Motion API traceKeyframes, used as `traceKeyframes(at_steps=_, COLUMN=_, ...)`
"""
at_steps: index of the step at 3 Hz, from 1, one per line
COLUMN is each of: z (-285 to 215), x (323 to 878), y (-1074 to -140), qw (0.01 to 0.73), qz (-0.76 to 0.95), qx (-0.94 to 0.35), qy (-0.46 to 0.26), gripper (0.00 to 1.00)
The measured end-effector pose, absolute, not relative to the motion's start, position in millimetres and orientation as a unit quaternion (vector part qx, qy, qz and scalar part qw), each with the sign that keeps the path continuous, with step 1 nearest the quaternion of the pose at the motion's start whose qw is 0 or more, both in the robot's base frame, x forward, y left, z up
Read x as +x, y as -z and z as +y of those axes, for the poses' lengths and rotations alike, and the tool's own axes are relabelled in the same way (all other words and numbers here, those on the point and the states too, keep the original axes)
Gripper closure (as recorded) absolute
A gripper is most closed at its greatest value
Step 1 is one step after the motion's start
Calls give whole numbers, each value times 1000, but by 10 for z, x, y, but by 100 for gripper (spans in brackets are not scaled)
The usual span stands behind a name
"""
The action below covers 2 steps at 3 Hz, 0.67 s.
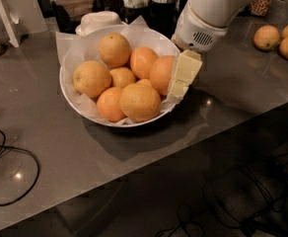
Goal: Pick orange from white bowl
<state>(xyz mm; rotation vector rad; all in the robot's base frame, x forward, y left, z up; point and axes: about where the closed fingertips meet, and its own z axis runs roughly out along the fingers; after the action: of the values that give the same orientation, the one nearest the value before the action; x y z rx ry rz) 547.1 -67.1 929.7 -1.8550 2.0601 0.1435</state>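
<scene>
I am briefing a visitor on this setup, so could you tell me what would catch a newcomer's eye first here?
The white bowl, paper-lined and heaped with oranges, sits in the middle of the grey counter. The robot's pale gripper hangs at the bowl's right edge, beside the pile. Three loose oranges lie at the counter's far right.

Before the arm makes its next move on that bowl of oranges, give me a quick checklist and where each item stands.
1. Is the gripper at the white bowl? At its right rim: ok.
2. Is the orange reachable? Right beside the gripper, uncovered on top: ok.
3. Is the orange gripped? No; whether the gripper is open, cannot tell.
4. Is there room around it? The front orange crowds it: not ok.
5. Is the white bowl flat on the counter? Ok.
</scene>
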Motion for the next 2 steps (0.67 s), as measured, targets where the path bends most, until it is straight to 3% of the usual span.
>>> traceKeyframes(at_steps=2, z=-486, x=5564, y=-9139, qw=178, qz=710, qx=-679, qy=-67, gripper=7)
